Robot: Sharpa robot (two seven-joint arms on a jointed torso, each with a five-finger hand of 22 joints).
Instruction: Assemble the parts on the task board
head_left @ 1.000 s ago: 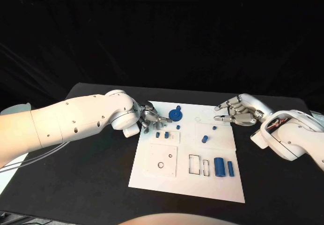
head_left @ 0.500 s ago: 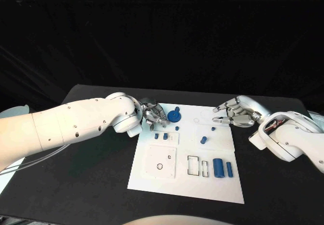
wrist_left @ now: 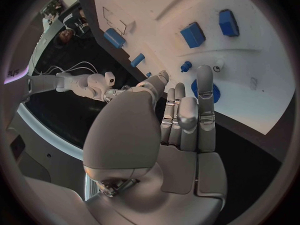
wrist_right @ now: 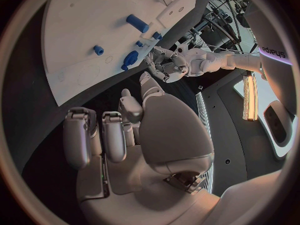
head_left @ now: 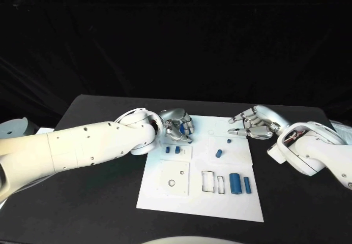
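Observation:
The white task board [head_left: 199, 201] lies in the middle of the black table. A blue round disc [head_left: 181, 130] sits at its far left corner. My left hand [head_left: 177, 127] lies over the disc with its fingers [wrist_left: 205, 92] stretched side by side across the disc [wrist_left: 212, 91]; no grip shows. My right hand [head_left: 252, 123] hovers at the board's far right edge, fingers loosely bent, holding nothing. Two small blue blocks [head_left: 174, 150] stand just in front of the disc. A blue peg [head_left: 218, 152] and a smaller one [head_left: 229, 141] stand mid-board. Two blue cylinders [head_left: 235, 183] lie at the near right.
Outlined empty recesses [head_left: 212, 181] and a square plate with a small hole [head_left: 172, 177] mark the board's near half. Black table surface [head_left: 95, 203] runs round the board on all sides. A round pale object [head_left: 11, 128] stands off the table's left edge.
My left hand has swung right and forward, from beside the board's left edge to over the blue disc. The right hand has hardly moved.

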